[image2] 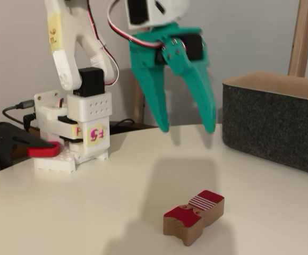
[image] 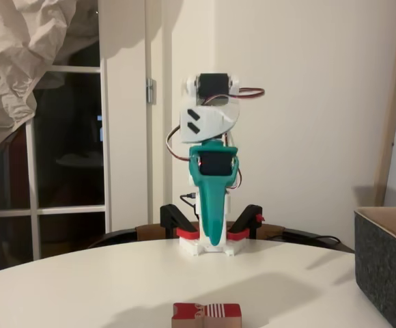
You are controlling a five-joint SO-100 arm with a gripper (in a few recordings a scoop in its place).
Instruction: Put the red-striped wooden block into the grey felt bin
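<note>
The teal gripper [image2: 187, 129] hangs in the air with its jaws spread wide and nothing between them; the red-striped wooden block [image2: 193, 217] lies on the white table [image2: 90, 212] below it — well apart from the fingertips. The grey felt bin [image2: 273, 125] stands at the table's right edge in both fixed views; the block is outside it.

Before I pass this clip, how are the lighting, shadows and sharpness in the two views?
In a fixed view, dim warm light; the gripper is slightly soft, and the red-striped wooden block sits cropped at the bottom edge. In the other fixed view, brighter and sharper; the open gripper casts a soft shadow on the table above the block; the grey felt bin is clear.
</note>
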